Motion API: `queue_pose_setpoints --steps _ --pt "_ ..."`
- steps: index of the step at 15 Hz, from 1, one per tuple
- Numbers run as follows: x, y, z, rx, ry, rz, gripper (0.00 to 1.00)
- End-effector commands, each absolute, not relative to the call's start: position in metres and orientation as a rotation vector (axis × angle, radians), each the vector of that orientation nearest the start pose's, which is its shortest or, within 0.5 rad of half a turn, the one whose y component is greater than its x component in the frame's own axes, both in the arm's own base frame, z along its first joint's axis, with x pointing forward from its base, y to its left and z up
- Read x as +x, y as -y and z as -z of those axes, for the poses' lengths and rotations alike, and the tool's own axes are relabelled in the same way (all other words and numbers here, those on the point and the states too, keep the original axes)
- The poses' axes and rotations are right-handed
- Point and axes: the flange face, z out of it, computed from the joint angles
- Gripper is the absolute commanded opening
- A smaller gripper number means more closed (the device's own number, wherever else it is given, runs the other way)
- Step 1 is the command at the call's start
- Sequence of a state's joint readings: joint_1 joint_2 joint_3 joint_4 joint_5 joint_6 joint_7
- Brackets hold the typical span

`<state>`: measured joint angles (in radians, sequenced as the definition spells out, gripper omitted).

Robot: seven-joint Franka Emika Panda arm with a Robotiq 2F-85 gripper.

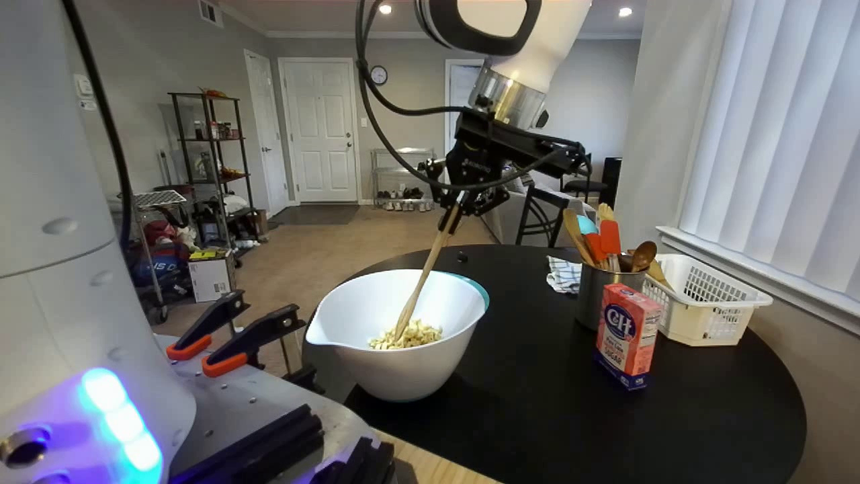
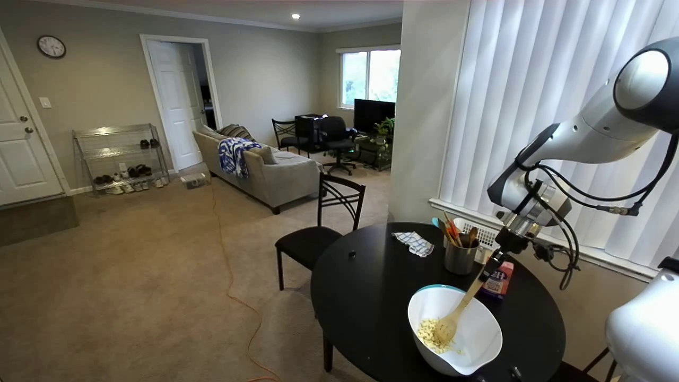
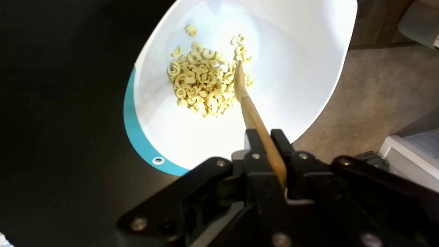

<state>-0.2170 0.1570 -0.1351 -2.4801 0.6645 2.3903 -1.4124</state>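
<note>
Bowl [image 3: 298, 75] partly beyond wrist view's top edge; small print on carton [image 1: 625, 339] illegible

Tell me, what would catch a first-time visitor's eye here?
Probably the big white bowl on the round black table, with yellow curls that look like pasta in its bottom. Next, the wooden spoon slanting down into it, its handle pinched in the jaws of the white robot arm. Then the pink sugar box, standing near a metal pot of cooking utensils.
</note>
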Motion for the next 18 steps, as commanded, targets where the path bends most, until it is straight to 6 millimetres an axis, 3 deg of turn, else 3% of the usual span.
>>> queue_pose_setpoints --steps 1,5,10,14,18 --pt "0.423 0.149 -0.236 -2.732 0.754 0.235 0.06" --pt "0.427 0.143 -0.241 -2.825 0.869 0.223 0.06" --pt "0.429 0.122 -0.222 -2.867 0.963 0.095 0.06" --pt "0.434 0.101 -0.219 -2.892 0.982 0.054 0.06" --pt "0.443 0.095 -0.224 -2.98 0.926 0.107 0.06"
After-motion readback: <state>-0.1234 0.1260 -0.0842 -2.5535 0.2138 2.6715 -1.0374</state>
